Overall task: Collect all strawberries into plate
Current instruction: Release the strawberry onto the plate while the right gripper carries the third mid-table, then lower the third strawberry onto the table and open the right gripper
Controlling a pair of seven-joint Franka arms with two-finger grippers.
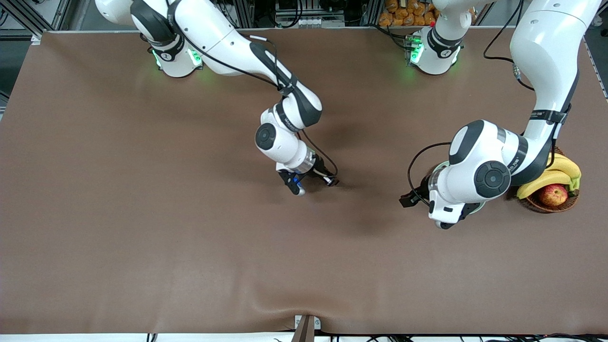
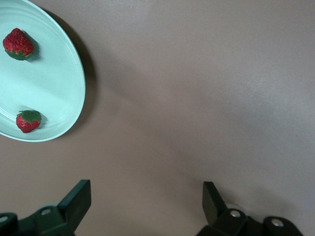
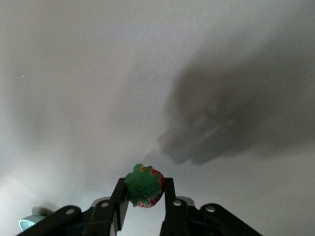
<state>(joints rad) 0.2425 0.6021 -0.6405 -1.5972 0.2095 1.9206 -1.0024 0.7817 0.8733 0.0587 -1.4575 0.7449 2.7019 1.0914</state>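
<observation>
My right gripper (image 1: 298, 189) is shut on one strawberry (image 3: 143, 186). It holds the berry, green cap showing, a little above the bare brown table near the middle. The mint-green plate (image 2: 59, 73) lies toward the left arm's end of the table. In the front view it is mostly hidden under the left arm, with only a bit of its rim (image 1: 440, 166) showing. Two strawberries lie in it, one (image 2: 18, 43) apart from the other (image 2: 28, 121). My left gripper (image 2: 145, 196) is open and empty, over the table beside the plate's edge. It also shows in the front view (image 1: 444, 223).
A brown wicker basket (image 1: 551, 205) with bananas (image 1: 553, 173) and a red-yellow apple (image 1: 553, 194) stands beside the plate, at the left arm's end of the table. The brown table mat (image 1: 190, 237) has a bump at its front edge.
</observation>
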